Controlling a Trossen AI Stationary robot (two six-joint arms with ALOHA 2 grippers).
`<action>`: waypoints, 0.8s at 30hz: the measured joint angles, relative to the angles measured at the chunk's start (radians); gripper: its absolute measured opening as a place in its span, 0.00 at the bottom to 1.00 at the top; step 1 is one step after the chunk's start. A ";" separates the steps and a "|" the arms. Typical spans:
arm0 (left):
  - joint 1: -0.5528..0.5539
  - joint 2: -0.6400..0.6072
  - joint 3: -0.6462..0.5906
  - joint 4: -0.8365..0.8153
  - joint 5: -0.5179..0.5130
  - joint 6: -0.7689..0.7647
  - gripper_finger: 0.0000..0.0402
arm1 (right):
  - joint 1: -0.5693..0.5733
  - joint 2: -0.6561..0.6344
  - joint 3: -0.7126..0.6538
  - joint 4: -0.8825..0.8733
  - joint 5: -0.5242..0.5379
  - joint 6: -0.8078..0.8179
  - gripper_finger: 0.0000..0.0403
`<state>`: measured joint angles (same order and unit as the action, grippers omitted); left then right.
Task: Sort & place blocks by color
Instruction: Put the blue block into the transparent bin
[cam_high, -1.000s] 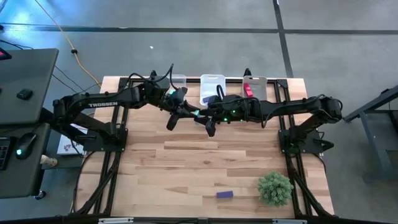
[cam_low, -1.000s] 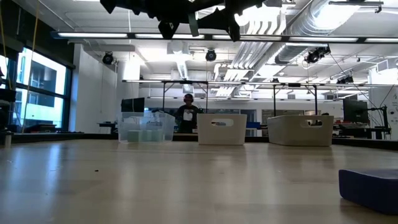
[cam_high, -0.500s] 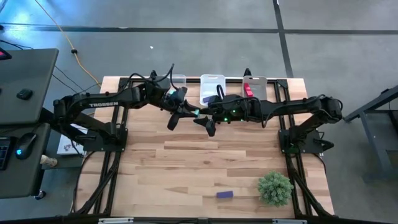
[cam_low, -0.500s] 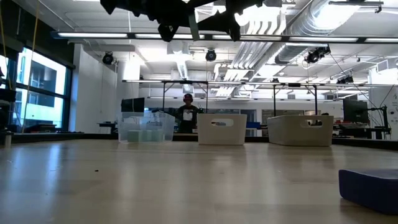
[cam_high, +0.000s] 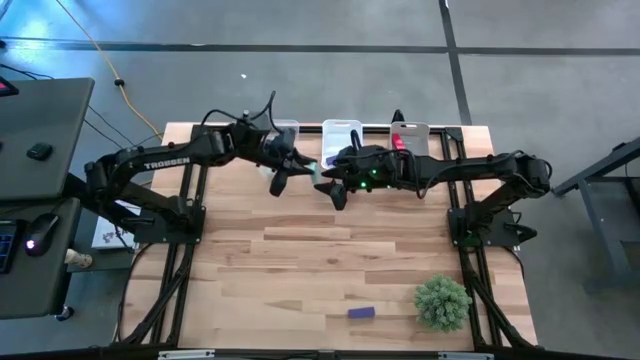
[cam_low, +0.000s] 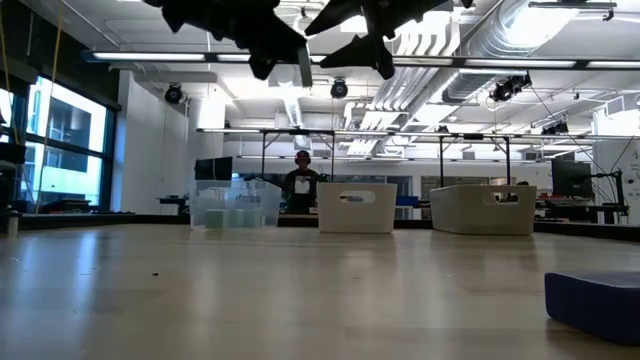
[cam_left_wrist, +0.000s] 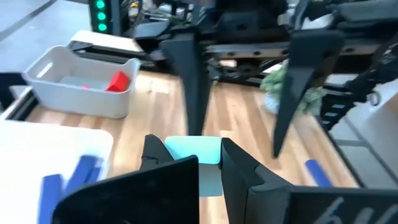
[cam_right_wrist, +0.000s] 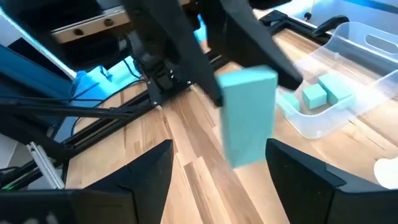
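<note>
Overhead, a wooden table (cam_high: 300, 270) is seen with both dark arms reaching across its far half and meeting near the middle. Along the far edge three bins are lined up: a clear bin (cam_high: 286, 129) toward the left, a white middle bin (cam_high: 342, 132), and a right bin (cam_high: 411, 133) in which a red block (cam_high: 398, 145) shows. A fuzzy green plant ball (cam_high: 442, 302) is noted near the table's front right corner, with a lone purple block (cam_high: 362, 313) lying just beside it on the bare wood.

The left end effector (cam_high: 280, 178) is held in the air in front of the clear bin; its fingers (cam_left_wrist: 168, 163) are pressed onto a teal block (cam_left_wrist: 194, 153), which is pinched between them. The same teal block (cam_right_wrist: 247, 115) is seen from the right wrist view, upright and off the table, with three more teal blocks (cam_right_wrist: 324, 93) lying inside the clear bin (cam_right_wrist: 348, 68) beyond it.

The right end effector (cam_high: 335, 188) is held just beside the left one, in front of the white middle bin, its fingers (cam_right_wrist: 301, 165) spread wide with nothing between them.

Purple blocks (cam_left_wrist: 68, 180) are visible in the white middle bin (cam_left_wrist: 37, 143) from the left wrist view.

In the low view a person (cam_low: 301, 182) is seen far behind the table.
</note>
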<state>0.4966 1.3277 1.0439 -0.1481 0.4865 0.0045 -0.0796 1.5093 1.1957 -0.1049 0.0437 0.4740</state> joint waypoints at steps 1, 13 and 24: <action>0.012 0.000 0.000 -0.008 0.000 0.009 0.00 | -0.001 0.000 0.000 -0.002 0.001 0.000 0.61; 0.186 0.005 0.000 -0.202 -0.238 0.210 0.00 | -0.008 0.000 0.000 -0.002 0.013 -0.001 0.61; 0.308 0.089 0.000 -0.289 -0.334 0.220 0.00 | -0.008 0.000 -0.002 -0.003 0.066 -0.001 0.61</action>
<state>0.8049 1.4163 1.0443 -0.4374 0.1524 0.2244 -0.0875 1.5097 1.1942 -0.1074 0.1101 0.4732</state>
